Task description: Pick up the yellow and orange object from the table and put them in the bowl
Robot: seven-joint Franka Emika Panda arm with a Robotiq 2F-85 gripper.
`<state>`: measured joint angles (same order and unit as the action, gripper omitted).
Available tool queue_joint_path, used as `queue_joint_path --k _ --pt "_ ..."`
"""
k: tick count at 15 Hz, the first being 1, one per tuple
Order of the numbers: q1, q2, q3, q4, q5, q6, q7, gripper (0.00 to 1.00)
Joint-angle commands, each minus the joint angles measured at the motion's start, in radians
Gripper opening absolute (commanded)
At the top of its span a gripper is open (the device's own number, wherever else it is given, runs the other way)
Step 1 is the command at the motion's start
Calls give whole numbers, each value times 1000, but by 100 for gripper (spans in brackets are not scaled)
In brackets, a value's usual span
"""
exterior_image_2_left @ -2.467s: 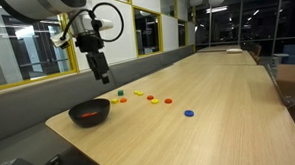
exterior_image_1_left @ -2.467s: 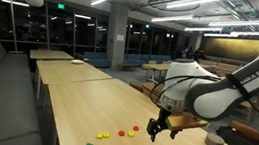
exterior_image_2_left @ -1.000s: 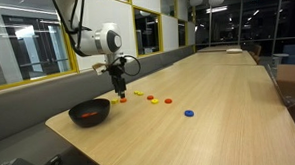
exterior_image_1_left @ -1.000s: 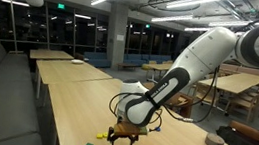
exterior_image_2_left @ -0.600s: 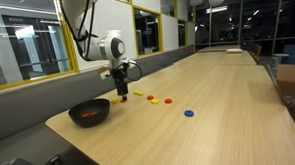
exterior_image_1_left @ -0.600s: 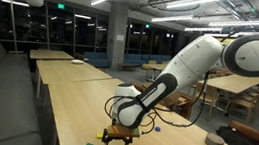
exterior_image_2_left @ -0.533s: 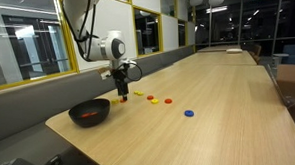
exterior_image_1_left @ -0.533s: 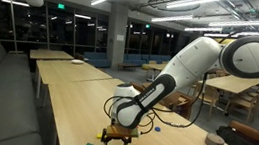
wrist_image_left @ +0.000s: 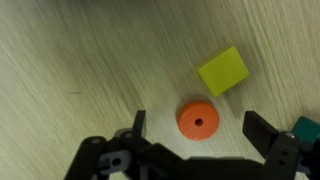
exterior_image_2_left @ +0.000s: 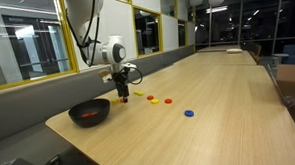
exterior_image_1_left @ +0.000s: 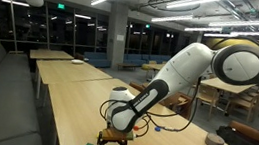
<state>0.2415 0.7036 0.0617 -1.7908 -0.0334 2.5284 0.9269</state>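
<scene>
while the tool (wrist_image_left: 197,126) hangs low over the table (wrist_image_left: 60,60), its jaws stand wide either side of the orange disc (wrist_image_left: 197,120). a yellow square piece (wrist_image_left: 223,71) lies just beside it.

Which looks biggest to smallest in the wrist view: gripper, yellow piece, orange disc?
1. gripper, though it is nearest the camera
2. yellow piece
3. orange disc, only slightly smaller than the yellow piece; nearly alike

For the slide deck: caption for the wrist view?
Open gripper above the wooden table, orange disc centred between its jaws, yellow square piece beside it.
</scene>
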Motion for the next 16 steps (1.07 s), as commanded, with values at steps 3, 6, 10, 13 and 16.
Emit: queue_joint_path --k 3,6,10,13,16 --pt "28 42 -28 71 27 -36 -30 100" --pt "27 49 -31 84 26 -52 -39 100" --pt "24 48 -34 94 26 -73 -48 75" --pt "21 46 -32 93 29 -83 -57 56" --pt "21 43 -32 103 28 -103 -61 34"
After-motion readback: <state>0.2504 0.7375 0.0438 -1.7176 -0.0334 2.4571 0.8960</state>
